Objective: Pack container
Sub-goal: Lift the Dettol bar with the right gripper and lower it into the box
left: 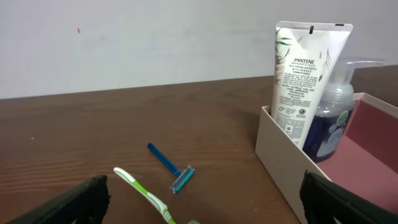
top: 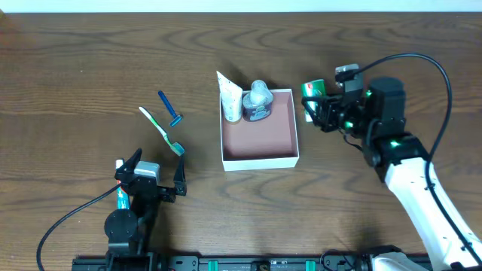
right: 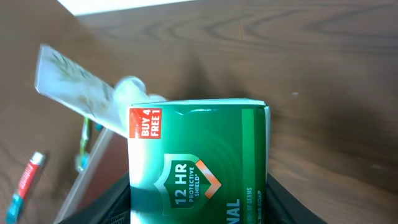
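The container [top: 260, 159] is a white-walled square box with a pinkish-brown floor at the table's middle. A white Pantene tube [top: 230, 98] and a pump bottle [top: 258, 102] stand in its far left corner; both also show in the left wrist view, tube [left: 305, 81] and bottle [left: 334, 118]. My right gripper [top: 315, 105] is shut on a green soap box [right: 199, 162] and holds it just right of the container's far right corner. My left gripper [top: 154, 179] is open and empty near the front left, in front of a green toothbrush [top: 162, 129] and a blue razor [top: 170, 109].
A small red and blue tube [top: 121, 197] lies under my left arm near the front edge. The toothbrush [left: 146, 196] and razor [left: 171, 168] lie on bare wood left of the container wall [left: 280, 168].
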Tool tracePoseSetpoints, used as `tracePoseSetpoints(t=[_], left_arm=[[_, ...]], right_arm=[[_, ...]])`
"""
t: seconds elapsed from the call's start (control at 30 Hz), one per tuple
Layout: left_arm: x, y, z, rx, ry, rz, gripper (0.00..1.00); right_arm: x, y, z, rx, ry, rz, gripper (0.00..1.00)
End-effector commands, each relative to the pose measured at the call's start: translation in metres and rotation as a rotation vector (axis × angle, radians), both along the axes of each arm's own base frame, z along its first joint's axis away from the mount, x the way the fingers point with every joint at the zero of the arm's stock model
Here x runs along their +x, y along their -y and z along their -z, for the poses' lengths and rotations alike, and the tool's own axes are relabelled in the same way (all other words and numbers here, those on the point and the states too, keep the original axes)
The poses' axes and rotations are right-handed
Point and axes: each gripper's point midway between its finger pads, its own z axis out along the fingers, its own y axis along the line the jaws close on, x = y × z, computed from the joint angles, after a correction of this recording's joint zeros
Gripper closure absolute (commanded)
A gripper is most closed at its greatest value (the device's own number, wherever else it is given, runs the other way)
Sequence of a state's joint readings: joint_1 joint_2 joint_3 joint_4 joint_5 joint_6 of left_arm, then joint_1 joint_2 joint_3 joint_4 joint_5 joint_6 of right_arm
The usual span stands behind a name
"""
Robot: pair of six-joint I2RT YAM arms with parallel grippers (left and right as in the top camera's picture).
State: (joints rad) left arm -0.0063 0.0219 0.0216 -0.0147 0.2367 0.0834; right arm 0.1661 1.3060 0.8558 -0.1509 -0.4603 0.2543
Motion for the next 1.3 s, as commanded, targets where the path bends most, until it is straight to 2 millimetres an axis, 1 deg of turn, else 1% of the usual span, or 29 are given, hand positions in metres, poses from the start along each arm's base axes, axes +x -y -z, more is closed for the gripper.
tracePoseSetpoints(t=[0.0,0.1,0.23,0.43,0.73,0.93,1.0,1.17,1.27], left_arm=[[-0.001,0.001,0.017,0.008,-0.050,0.009,0.02],[-0.001,0.001,0.017,0.008,-0.050,0.009,0.02],[-0.001,0.001,0.017,0.008,-0.050,0.009,0.02],[-0.001,0.001,0.017,0.008,-0.050,0.009,0.02],[-0.001,0.001,0.017,0.008,-0.050,0.009,0.02],[-0.001,0.001,0.017,0.008,-0.050,0.009,0.02],[-0.001,0.001,0.017,0.008,-0.050,0.009,0.02],[-0.001,0.001,0.017,0.008,-0.050,0.009,0.02],[-0.001,0.001,0.017,0.008,-0.050,0.009,0.02]], right_arm=[[0.006,-0.019,-0.005,0.079,-0.035,0.034,0.68],[0.012,-0.031,-0.001,0.096,-0.041,0.065,0.69],[0.018,-0.036,0.018,0.078,-0.086,0.142,0.70],[0.025,-0.044,0.043,0.067,-0.130,0.145,0.68],[0.031,-0.057,0.054,0.075,-0.121,0.119,0.68],[0.034,-0.059,0.069,0.074,-0.150,0.126,0.66],[0.034,-0.061,0.073,0.071,-0.157,0.123,0.62],[0.034,-0.064,0.075,0.070,-0.156,0.117,0.45],[0.035,-0.064,0.073,0.074,-0.149,0.117,0.40]])
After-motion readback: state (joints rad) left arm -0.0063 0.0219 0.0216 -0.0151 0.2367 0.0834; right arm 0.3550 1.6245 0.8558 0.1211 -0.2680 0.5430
